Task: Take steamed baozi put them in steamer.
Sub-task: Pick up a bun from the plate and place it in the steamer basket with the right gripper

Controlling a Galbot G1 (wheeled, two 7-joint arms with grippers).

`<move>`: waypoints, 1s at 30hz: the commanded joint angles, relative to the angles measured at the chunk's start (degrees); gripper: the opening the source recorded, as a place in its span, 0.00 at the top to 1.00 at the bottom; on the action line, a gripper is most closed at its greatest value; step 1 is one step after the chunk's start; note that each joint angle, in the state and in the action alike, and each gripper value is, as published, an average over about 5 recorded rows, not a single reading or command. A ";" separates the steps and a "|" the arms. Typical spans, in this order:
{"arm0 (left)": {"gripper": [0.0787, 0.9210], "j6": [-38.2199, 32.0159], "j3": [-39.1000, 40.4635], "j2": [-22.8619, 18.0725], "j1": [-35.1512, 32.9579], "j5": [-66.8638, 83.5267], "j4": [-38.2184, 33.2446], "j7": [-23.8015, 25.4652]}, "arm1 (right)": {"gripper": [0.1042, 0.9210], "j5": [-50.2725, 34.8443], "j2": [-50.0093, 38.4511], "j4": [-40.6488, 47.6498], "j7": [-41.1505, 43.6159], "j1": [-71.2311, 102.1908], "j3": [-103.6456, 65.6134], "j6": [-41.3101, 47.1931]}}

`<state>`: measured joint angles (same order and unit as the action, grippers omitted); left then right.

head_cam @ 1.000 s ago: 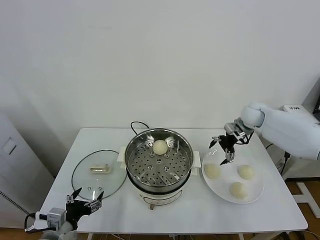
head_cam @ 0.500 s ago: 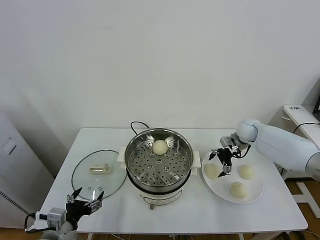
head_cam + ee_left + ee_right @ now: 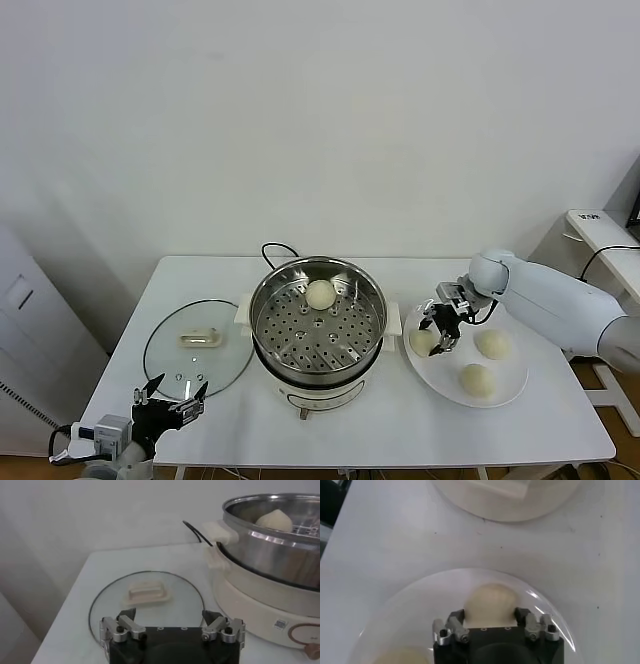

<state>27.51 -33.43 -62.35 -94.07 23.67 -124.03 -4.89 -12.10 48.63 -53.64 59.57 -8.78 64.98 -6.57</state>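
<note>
The steel steamer (image 3: 318, 322) stands mid-table on its white base, with one baozi (image 3: 320, 293) at the back of its perforated floor. Three baozi lie on the white plate (image 3: 446, 370) to its right: one on the left (image 3: 422, 343), one at the far right (image 3: 492, 343) and one in front (image 3: 476, 379). My right gripper (image 3: 441, 327) is down at the left one, open. In the right wrist view its fingers (image 3: 455, 619) straddle that baozi (image 3: 490, 600). My left gripper (image 3: 168, 397) is open and empty at the table's front left.
The flat glass lid (image 3: 197, 348) lies left of the steamer and shows in the left wrist view (image 3: 146, 600) just ahead of the left gripper (image 3: 172, 622). A black cord (image 3: 275, 248) runs behind the steamer. The steamer's white base (image 3: 505, 500) is close beside the plate.
My right gripper has come down and towards the steamer, from above the plate's back edge to around the left baozi. The left arm has not moved.
</note>
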 commanded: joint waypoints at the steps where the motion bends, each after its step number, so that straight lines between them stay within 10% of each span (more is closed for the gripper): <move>1: 0.12 0.06 -0.04 -0.18 -0.09 0.01 -0.20 -0.03 | 0.54 0.96 0.07 0.38 -0.44 0.98 -1.13 0.23; 30: 0.12 0.47 -0.24 0.18 -0.27 -0.14 0.36 -0.38 | 0.57 -37.28 -8.56 -23.99 5.06 -47.61 31.17 19.91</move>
<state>28.11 -33.69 -62.29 -94.38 23.54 -123.89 -5.30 -35.27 39.79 -70.56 65.10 -41.22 87.14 6.18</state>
